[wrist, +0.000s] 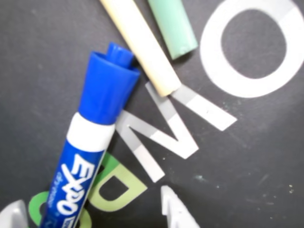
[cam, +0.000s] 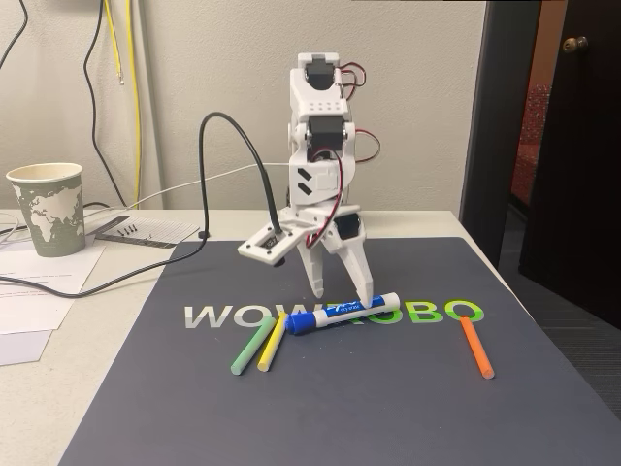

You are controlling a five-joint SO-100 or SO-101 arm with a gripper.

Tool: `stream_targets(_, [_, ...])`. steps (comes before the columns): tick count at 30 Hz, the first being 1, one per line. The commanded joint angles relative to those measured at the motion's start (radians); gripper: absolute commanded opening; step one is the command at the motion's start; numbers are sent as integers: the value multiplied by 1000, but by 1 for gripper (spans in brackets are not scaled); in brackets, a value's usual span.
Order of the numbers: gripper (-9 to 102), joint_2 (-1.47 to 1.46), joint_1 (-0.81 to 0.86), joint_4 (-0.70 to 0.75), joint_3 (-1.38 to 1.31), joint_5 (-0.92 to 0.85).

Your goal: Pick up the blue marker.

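Wrist view: yellow stick (wrist: 140,47) touches the blue marker (wrist: 88,147) cap, green stick (wrist: 173,23) beside.

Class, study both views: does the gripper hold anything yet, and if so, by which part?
Nothing is held. The open gripper straddles the blue marker at its labelled barrel, and the marker lies flat on the mat.

marker (cam: 342,313) on mat (cam: 388,408), sticks (cam: 262,344) left
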Motion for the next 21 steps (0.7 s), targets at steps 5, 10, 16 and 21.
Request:
stream_targets(5, [36,5,0,-3,-41,-20])
stream_targets(10, [35,2,-2,-2,-43,-26])
stream_targets(16, [35,-5,-3,9,-48,-51])
stream_targets(21, [34,-64,0,97,-124,-97])
